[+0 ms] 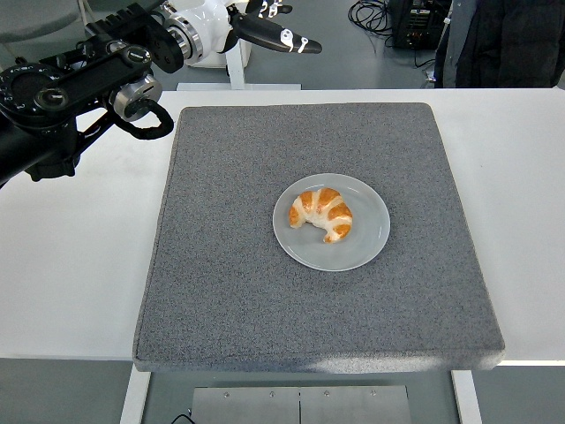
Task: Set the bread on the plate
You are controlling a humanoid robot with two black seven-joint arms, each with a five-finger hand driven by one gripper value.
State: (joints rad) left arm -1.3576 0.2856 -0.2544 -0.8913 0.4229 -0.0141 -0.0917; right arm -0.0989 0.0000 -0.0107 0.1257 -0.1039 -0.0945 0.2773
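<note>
1. The golden-brown crescent-shaped croissant (321, 214) lies flat on the round pale grey plate (371, 243), slightly left of the plate's middle, and nothing grips it.
2. Its long axis runs diagonally from upper left to lower right; both horn tips turn toward the lower left, and the curved back faces the upper right.
3. The plate sits on a square dark grey felt-like mat (229, 291), a little right of the mat's centre, with bare mat on every side of it.
4. The mat rests on the white table (71, 283); its front edge reaches the table's near edge.
5. Beyond the table's far edge there is a grey floor, a white post and cabinet base (231, 53), black cables and equipment (388, 18) at the top right, and a person's dark clothing (503, 44) at the upper right corner.
6. The left hand (265, 31), white with black fingers, is high over the table's far edge, well apart from the plate; its fingers are stretched out toward the right and it carries nothing.
7. The black left arm (71, 97) crosses the upper left corner, above the bare table left of the mat.
8. Wide strips of bare table lie left and right of the mat.
</note>
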